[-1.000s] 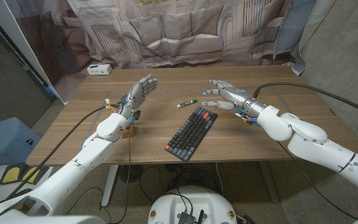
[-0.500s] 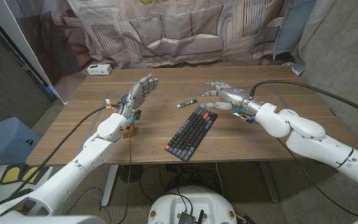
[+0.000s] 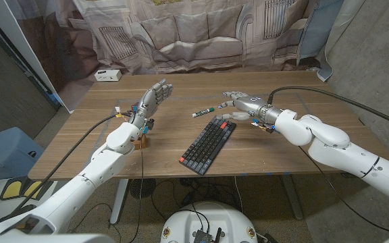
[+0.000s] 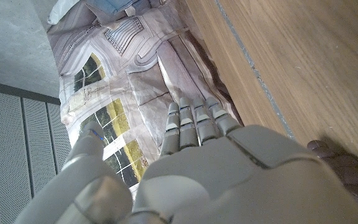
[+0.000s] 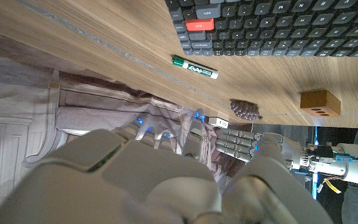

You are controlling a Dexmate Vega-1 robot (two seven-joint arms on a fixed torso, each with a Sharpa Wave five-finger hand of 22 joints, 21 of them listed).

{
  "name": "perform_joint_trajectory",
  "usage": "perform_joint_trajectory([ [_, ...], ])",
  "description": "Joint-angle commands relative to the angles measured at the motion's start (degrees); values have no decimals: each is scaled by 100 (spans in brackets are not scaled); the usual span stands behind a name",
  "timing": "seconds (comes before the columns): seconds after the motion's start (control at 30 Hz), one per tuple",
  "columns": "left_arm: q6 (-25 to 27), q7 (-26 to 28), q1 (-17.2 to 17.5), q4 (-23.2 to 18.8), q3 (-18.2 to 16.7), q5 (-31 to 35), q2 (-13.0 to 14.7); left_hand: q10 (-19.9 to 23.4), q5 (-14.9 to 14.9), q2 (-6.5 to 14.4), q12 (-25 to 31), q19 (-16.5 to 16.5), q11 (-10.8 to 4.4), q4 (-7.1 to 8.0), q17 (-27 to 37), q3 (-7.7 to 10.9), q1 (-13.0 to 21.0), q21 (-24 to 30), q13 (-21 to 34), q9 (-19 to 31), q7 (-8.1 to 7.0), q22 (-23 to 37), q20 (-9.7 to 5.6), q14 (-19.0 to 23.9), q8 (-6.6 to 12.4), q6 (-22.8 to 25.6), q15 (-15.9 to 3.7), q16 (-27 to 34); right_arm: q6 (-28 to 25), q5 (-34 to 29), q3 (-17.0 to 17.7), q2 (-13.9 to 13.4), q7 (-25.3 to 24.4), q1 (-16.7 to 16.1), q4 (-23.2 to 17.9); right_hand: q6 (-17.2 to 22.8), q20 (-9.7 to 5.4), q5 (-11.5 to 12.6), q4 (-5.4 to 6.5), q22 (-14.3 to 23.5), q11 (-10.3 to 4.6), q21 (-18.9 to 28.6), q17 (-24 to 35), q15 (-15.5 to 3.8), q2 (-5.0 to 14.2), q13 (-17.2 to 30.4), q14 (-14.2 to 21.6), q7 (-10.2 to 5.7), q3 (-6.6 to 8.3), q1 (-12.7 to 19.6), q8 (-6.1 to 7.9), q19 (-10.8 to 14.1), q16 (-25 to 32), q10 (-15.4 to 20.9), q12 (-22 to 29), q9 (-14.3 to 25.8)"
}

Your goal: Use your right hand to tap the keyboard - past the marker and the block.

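The right hand (image 3: 240,104) hovers with fingers spread, holding nothing, well above the dark rectangular keyboard (image 3: 208,144) with its red key. The green-capped white marker (image 3: 204,112) lies on the table, well below its fingertips; the small wooden block (image 3: 139,142) sits well apart, below the raised, open-fingered left hand (image 3: 152,98).

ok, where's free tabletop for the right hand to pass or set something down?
Bare wood right of the keyboard out to the table edge, and the far strip beyond the marker. Crowded: right hand hovers well above marker and keyboard; block sits under the left arm.
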Motion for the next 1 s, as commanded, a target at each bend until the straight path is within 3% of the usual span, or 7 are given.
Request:
perform_joint_trajectory([
  [0.03, -1, 1, -63, -72, 9, 41, 13, 71, 0, 31, 1, 27, -11, -17, 20, 34, 37, -11, 25, 12, 12, 24, 7, 50, 20, 58, -4, -13, -142, -266, -203, 89, 643, 210, 113, 69, 38, 9, -32, 6, -48, 63, 11, 29, 12, 11, -849, 1, 5, 2, 45, -636, 42, -168, 49, 23],
  [0.77, -109, -156, -153, 225, 34, -54, -81, 72, -1, 37, -18, 30, -3, -16, 20, 34, 41, -13, 27, 13, 16, 25, 0, 58, 6, 74, -18, -16, -474, -624, -460, 218, 912, 364, 207, 165, 114, 18, -63, 0, -104, 62, -2, 55, -4, 2, -700, 4, -1, 21, 63, -519, 64, 29, 89, 18],
  [0.87, -54, -144, -189, 255, 53, -42, -88, 69, -1, 38, -21, 30, -13, -16, 20, 34, 41, -14, 27, 13, 10, 25, 5, 55, 3, 72, -13, -18, -544, -685, -477, 229, 911, 352, 193, 174, 194, 19, -69, -1, -168, 53, -6, -68, -13, -1, -727, -3, -7, 19, 58, -504, 43, 75, 91, 17],
  [1.0, -40, -167, -234, 317, 79, -43, -112, 68, -1, 38, -25, 33, 7, -16, 20, 33, 41, -13, 27, 13, 18, 25, 0, 55, -1, 71, -37, -19, -608, -708, -509, 255, 944, 354, 224, 162, 212, 18, -71, 0, -166, 40, -7, -91, -19, -2, -782, -4, -11, 16, 49, -521, 16, 45, 72, 17],
])
